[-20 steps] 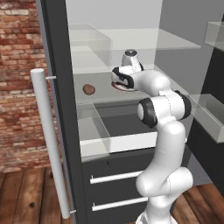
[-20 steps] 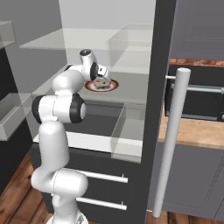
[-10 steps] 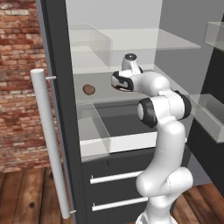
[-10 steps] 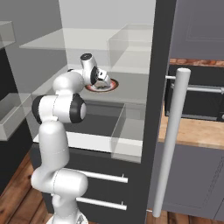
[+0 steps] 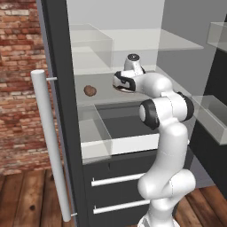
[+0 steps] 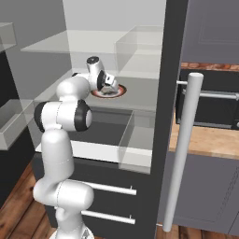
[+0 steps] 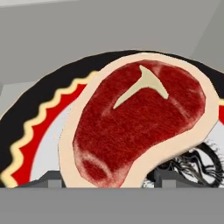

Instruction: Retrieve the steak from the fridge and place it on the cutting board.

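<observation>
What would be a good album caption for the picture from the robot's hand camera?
Close above its prize: a red steak with a pale fat rim, lying on a red-rimmed plate, gripper fingertips either side.

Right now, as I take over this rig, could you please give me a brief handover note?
Claw: down over the steak, fingertips low at either side of it; I cannot tell whether it has closed.
Steak: lying on the red-rimmed plate on a glass shelf in the fridge.
A brown lump sits on the same shelf, apart from the plate.
Done: fridge door open, arm reached in.
Left: grip the steak, lift it out, carry it to the cutting board.
</observation>
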